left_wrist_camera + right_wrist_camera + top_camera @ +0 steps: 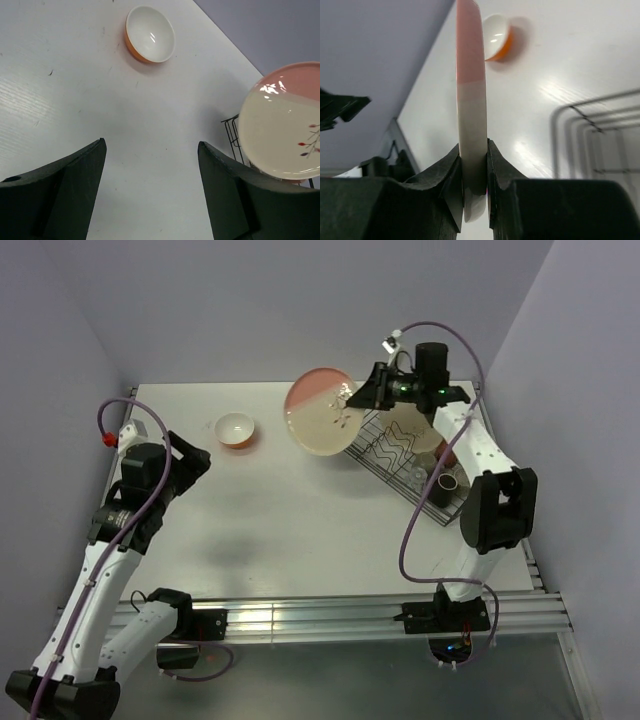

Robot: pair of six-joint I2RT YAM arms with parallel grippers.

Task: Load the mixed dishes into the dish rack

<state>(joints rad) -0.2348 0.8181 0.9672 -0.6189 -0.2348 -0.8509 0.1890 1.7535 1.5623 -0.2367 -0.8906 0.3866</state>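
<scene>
My right gripper (357, 400) is shut on the rim of the pink-cream plate (320, 412) and holds it on edge in the air, above the left end of the dish rack (400, 462). In the right wrist view the plate (470, 75) stands upright between my two fingers (451, 167). The plate also shows in the left wrist view (280, 125). The orange bowl (236, 430), white inside, sits upright on the table at the back left. My left gripper (198, 458) is open and empty above the table (151, 144), short of the bowl (150, 34).
The rack holds a cream plate (410, 430), a pink cup (446, 453) and a brown cup (448, 481). The rack's wires show in the right wrist view (600, 135). The table ends at purple walls behind and on both sides.
</scene>
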